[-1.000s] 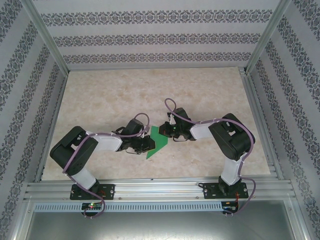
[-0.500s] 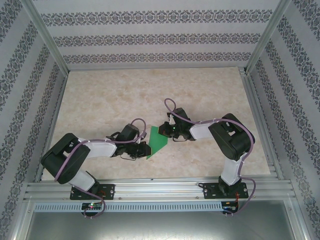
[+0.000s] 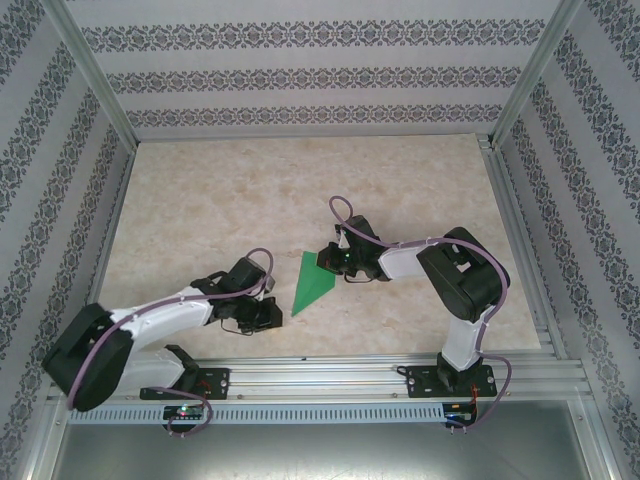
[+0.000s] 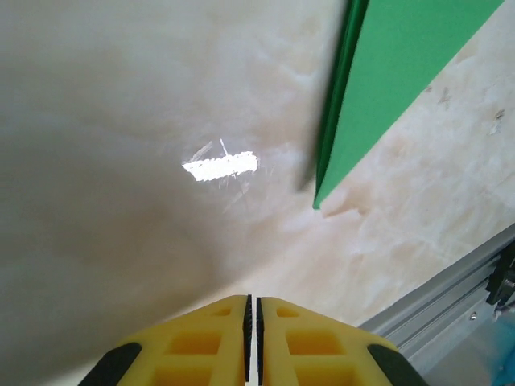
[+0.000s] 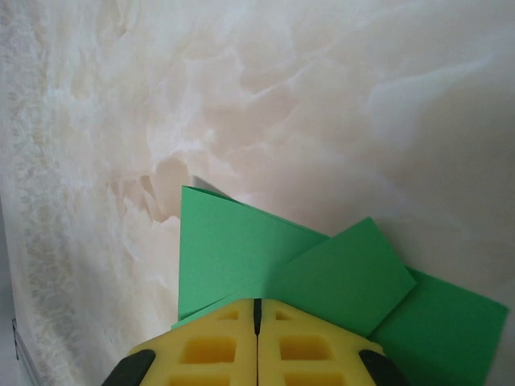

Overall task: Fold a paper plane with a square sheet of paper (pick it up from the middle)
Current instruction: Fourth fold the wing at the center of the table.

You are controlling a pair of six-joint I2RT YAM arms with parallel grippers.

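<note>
Overhead a flat triangle, the paper plane (image 3: pixel 311 283) shows layered flaps close-up.

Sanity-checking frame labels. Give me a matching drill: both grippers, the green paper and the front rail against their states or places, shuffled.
1. left gripper
2. right gripper
3. sheet of paper
4. rail

A. silver, along the table's near edge
B. shut, tips at the sheet's right edge
C. shut, over bare table, apart from the sheet
D. green, folded to a point, on the table

Pairs: 1-C, 2-B, 3-D, 4-A
</note>
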